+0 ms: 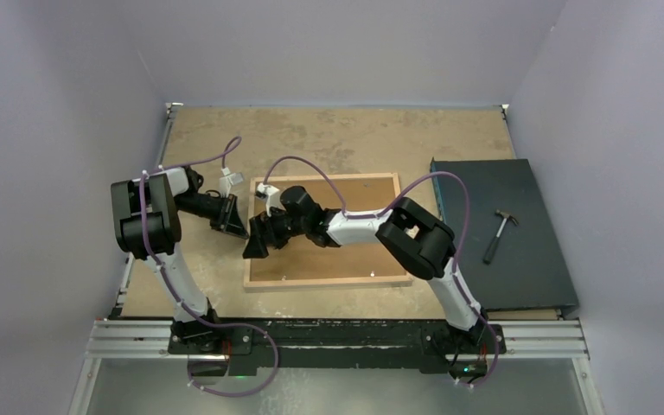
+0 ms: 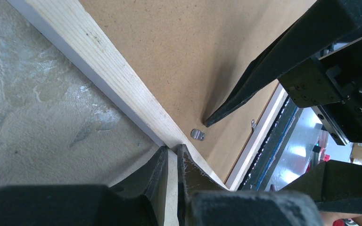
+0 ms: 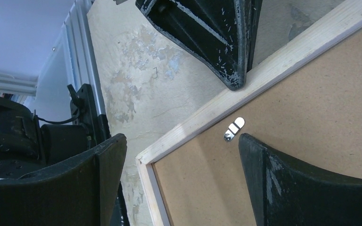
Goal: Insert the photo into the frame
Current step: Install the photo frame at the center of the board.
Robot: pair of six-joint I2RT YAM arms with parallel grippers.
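The frame point(image 1: 328, 283) lies back up on the table, its light wood rail point(image 2: 99, 61) around a brown backing board point(image 1: 346, 259). The photo is hidden. My left gripper point(image 2: 172, 149) is shut on the frame's left rail, and a pale strip of wood shows between its fingertips point(image 3: 235, 82). My right gripper point(image 3: 181, 137) hovers open over the frame's near-left corner. One of its fingers point(image 3: 283, 188) is above the board beside a small metal clip point(image 3: 234, 128); the other point(image 3: 89, 183) hangs outside the rail over the table. In the top view both grippers point(image 1: 244, 232) point(image 1: 253, 251) meet at the frame's left side.
A dark flat mat point(image 1: 519, 268) with a hammer point(image 1: 500, 232) on it lies right of the frame. A second clip point(image 2: 253, 124) sits on the board's near edge. Walls close in the worn table point(image 1: 311, 130) on three sides; a metal rail point(image 1: 337, 337) runs along the front.
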